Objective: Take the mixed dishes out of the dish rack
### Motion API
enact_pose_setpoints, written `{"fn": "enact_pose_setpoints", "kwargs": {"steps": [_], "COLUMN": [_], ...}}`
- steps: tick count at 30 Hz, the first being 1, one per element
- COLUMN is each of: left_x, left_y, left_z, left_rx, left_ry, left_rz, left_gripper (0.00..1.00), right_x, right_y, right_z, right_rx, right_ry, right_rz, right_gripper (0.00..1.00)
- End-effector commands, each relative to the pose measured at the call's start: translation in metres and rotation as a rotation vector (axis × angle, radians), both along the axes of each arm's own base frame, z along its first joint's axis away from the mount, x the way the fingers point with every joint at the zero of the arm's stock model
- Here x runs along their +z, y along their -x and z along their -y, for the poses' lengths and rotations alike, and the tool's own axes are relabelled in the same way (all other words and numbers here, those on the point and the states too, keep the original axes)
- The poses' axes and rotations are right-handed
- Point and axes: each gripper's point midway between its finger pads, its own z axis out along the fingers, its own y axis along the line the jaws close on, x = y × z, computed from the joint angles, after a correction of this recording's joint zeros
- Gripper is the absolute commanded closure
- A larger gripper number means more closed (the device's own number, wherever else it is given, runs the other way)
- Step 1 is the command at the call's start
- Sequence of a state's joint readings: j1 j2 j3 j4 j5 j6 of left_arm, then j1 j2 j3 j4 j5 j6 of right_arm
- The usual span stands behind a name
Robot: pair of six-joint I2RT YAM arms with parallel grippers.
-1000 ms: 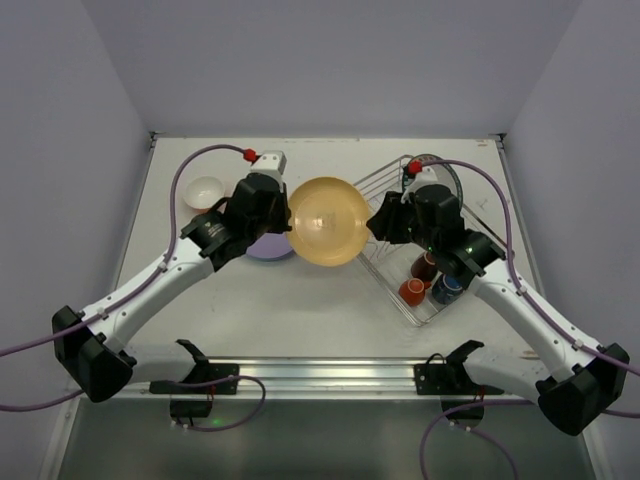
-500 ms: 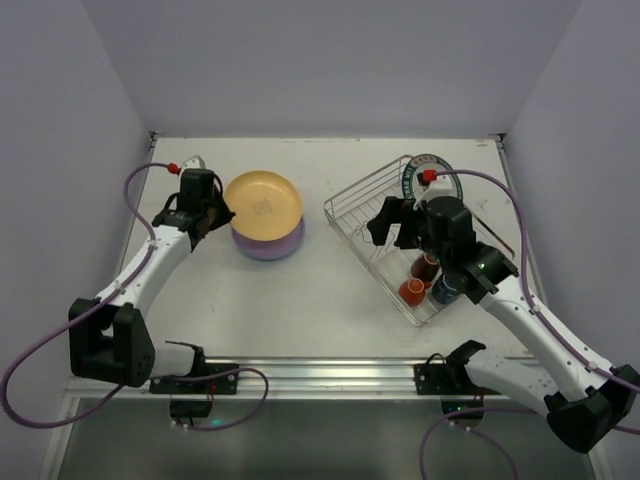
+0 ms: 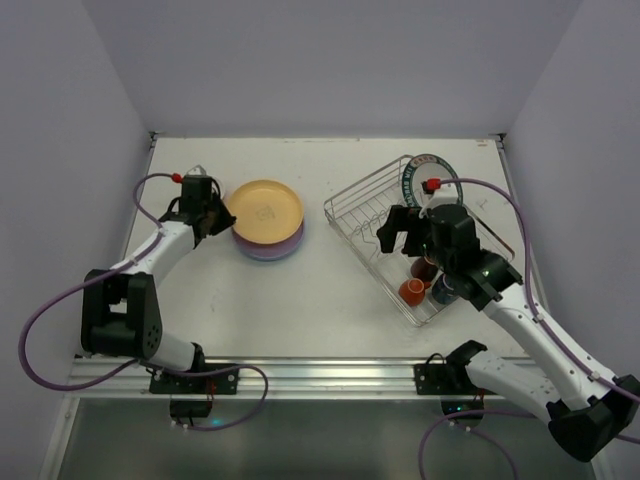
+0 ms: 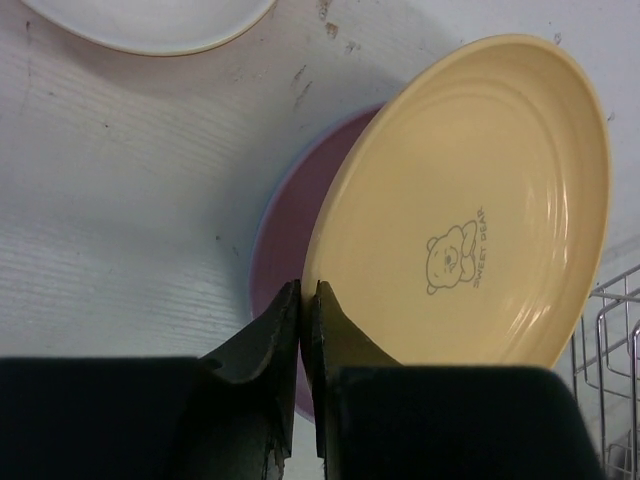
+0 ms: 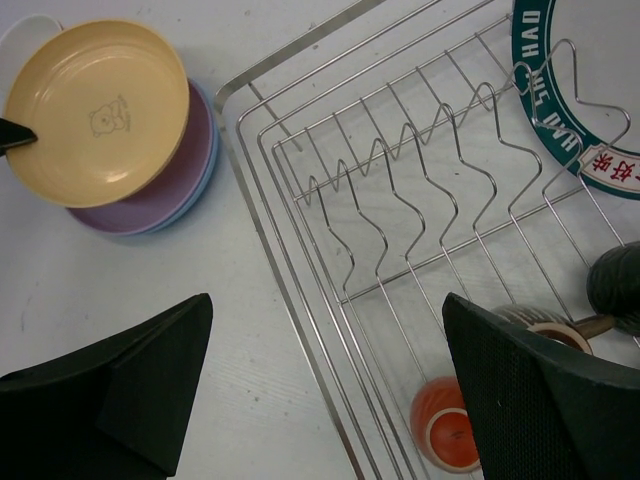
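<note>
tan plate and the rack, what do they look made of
Tan plate: probably melamine or a similar plastic. It is smooth with a soft sheen, moulded rings and a printed bear. Rack: metal wire, thin bent rods with a bright, chrome-like finish.

Four round plates in all. The left gripper holds the tan plate above two stacked on the bench (image 3: 320, 300): a lavender plate on top and a blue plate (image 5: 206, 175) at the bottom. One patterned-rim plate (image 5: 585, 70) stands in the single wire rack (image 3: 365, 183). One bowl (image 4: 150, 25) shows at the edge of the left wrist view. Three mugs can be counted in the rack: a brown mug (image 3: 424, 268), an orange mug (image 3: 411, 291) and a blue mug (image 3: 446, 291). The right arm (image 3: 505, 300) covers the rest of that corner.
</note>
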State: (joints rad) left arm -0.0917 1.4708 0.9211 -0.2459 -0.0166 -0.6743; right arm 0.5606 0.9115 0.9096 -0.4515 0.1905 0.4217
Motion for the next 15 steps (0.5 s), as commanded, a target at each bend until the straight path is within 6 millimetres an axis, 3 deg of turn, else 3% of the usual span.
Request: {"fn": "enact_pose_setpoints", "kwargs": {"steps": [1, 7, 11, 12, 15], "left_x": [0.015, 0.028, 0.055, 0.063, 0.082], "left_y": [-0.015, -0.010, -0.006, -0.005, 0.003], "left_z": [0.006, 0.004, 0.003, 0.002, 0.000], "left_rx": [-0.003, -0.007, -0.013, -0.016, -0.026], "left_ry": [0.052, 0.043, 0.033, 0.030, 0.017], "left_rz": [0.086, 0.117, 0.166, 0.175, 0.212], "left_gripper": [0.88, 0.55, 0.35, 0.26, 0.17], "right_x": [-0.004, -0.005, 0.002, 0.004, 0.014], "right_y": [-0.003, -0.006, -0.013, -0.015, -0.026], "right_z": [0.004, 0.010, 0.019, 0.022, 0.042], "right_rx": [-0.012, -0.028, -0.056, -0.062, -0.120], "right_ry": [0.027, 0.042, 0.043, 0.051, 0.058], "right_rz": [0.006, 0.003, 0.008, 0.011, 0.007], "right_gripper": [0.01, 0.01, 0.01, 0.01, 0.01]}}
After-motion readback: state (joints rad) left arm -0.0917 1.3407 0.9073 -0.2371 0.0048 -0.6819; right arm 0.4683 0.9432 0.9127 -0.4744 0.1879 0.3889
